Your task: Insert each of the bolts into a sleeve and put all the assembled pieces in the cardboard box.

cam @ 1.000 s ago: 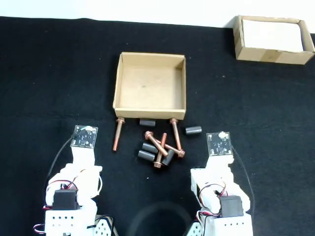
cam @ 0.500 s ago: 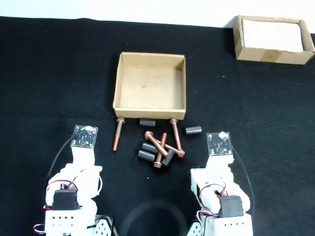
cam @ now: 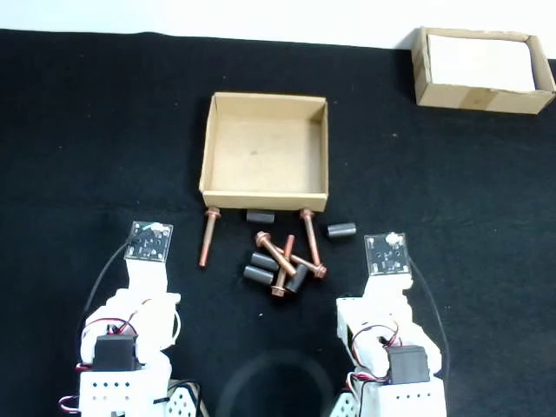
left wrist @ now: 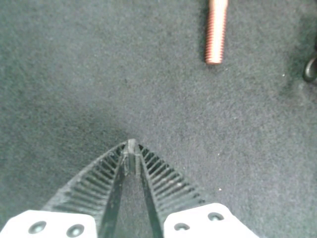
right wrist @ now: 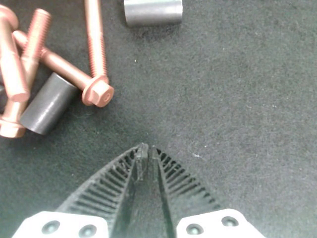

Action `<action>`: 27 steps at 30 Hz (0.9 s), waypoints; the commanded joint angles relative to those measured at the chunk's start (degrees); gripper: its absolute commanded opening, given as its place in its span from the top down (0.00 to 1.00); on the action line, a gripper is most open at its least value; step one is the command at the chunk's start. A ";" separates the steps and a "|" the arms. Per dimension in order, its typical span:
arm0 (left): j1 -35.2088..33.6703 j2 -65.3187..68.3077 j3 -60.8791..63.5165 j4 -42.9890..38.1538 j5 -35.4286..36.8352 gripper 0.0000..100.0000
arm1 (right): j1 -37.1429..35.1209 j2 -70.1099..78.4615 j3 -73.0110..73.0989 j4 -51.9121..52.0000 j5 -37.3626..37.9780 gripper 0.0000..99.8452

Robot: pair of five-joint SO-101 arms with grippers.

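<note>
Several copper bolts (cam: pixel 287 254) and dark sleeves (cam: pixel 258 275) lie in a loose pile just in front of the open cardboard box (cam: pixel 208 148). One bolt (cam: pixel 208 235) lies apart to the left, and its threaded end (left wrist: pixel 216 30) appears in the left wrist view. A lone sleeve (cam: pixel 341 231) rests right of the pile, also seen as a grey sleeve (right wrist: pixel 152 12) in the right wrist view. My left gripper (left wrist: pixel 131 147) is shut and holds nothing, resting above bare mat. My right gripper (right wrist: pixel 144 148) is shut too, close to a bolt head (right wrist: pixel 98 93) and a sleeve (right wrist: pixel 48 103).
A second cardboard box (cam: pixel 421 74) with white filling stands at the far right corner. Both arm bases (cam: pixel 122 365) sit at the near edge. The black mat (cam: pixel 104 130) is bare to the left and right of the box.
</note>
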 commanded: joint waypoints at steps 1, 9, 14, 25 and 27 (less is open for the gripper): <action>0.84 -0.13 0.92 0.26 -0.26 0.99 | 0.48 -0.48 7.25 0.04 -0.35 0.99; 0.84 -0.13 0.92 0.26 -0.26 0.99 | 0.48 -0.48 7.25 0.04 -0.35 0.99; 0.84 -0.13 0.92 0.26 -0.26 0.99 | 0.48 -0.48 7.25 0.04 -0.35 0.99; 1.10 -0.13 0.40 0.18 -0.35 0.99 | 0.48 -0.48 7.25 0.04 -0.35 0.99; 1.10 -0.13 -0.84 -0.44 -0.35 0.99 | 0.48 -0.48 7.25 0.04 -0.35 0.99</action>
